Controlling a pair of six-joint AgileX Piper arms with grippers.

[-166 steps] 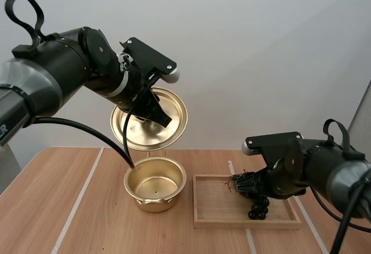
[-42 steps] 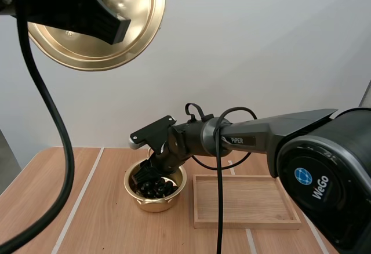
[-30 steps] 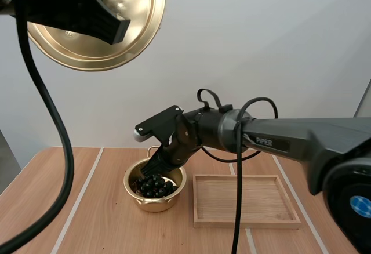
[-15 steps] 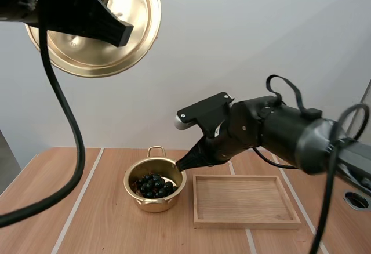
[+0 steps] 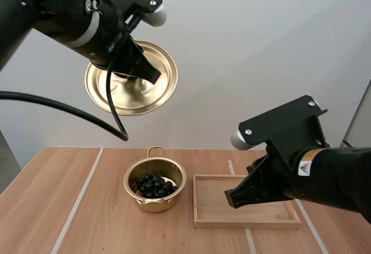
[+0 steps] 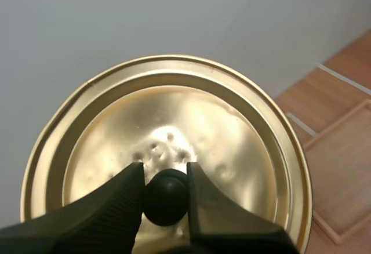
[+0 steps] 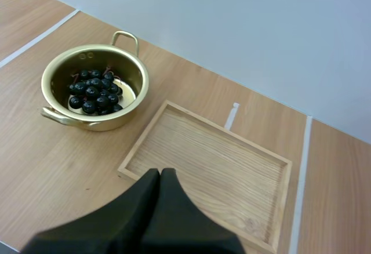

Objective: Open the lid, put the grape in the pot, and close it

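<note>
A gold pot [image 5: 155, 185] stands on the table with a bunch of dark grapes [image 5: 152, 185] inside it. The pot [image 7: 94, 86] and its grapes [image 7: 94, 90] also show beyond my right gripper's tips. High above the pot my left gripper [image 5: 141, 72] holds the gold lid [image 5: 133, 86] tilted, top side facing out. The left fingers pinch the lid's black knob [image 6: 166, 196] against the lid [image 6: 168, 132]. My right gripper [image 5: 231, 199] hangs over the wooden tray [image 5: 246, 220], its fingers [image 7: 159, 190] together as one dark wedge, holding nothing.
The wooden tray [image 7: 272, 161] lies right of the pot with nothing on it. White lines run across the wooden tabletop [image 5: 69, 219]. A plain wall rises behind the table.
My right gripper has pulled back from the pot to over the tray, leaving the grapes in the pot. My left arm has brought the lid down and rightward, closer to the pot.
</note>
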